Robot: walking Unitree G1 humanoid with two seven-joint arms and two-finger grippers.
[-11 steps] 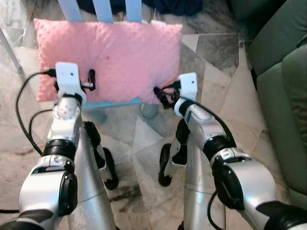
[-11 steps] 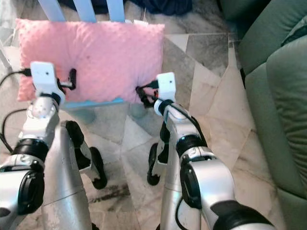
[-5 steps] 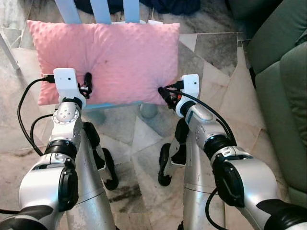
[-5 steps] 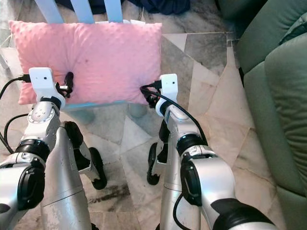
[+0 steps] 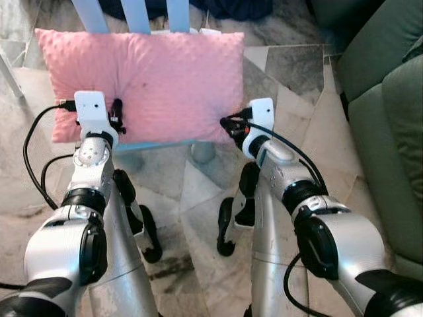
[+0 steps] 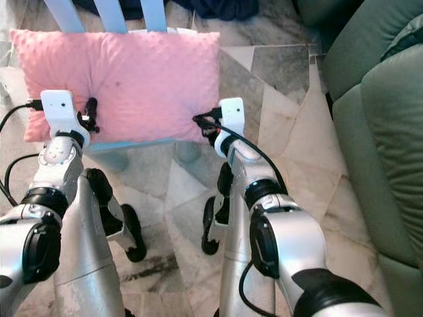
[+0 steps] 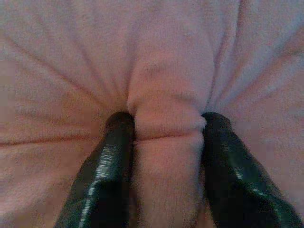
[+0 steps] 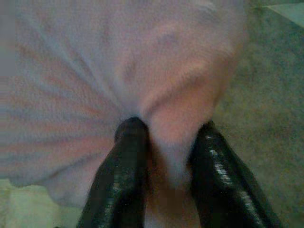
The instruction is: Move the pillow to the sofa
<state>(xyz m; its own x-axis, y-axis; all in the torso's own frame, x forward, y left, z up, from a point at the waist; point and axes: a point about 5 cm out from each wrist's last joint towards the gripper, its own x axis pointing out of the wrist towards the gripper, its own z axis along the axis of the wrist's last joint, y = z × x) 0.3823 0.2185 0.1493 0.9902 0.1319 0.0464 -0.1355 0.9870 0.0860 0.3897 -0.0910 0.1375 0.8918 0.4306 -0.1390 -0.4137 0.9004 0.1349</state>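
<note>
- Pillow [image 5: 149, 82]: pink, lying on a light blue chair [image 5: 158, 142], held at its near edge by both grippers.
- Left gripper [image 7: 166, 128]: fingers pinch a fold of the pillow's fabric between them.
- Right gripper [image 8: 166, 135]: fingers clamp the pillow's corner.
- Green sofa [image 5: 390, 119]: well off beyond the right gripper.

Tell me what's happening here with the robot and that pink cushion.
The robot has both grippers pinched into the pink pillow, which lies on a light blue chair. The left gripper and the right gripper each squeeze a fold of fabric near the near edge. The green sofa waits on its right.
</note>
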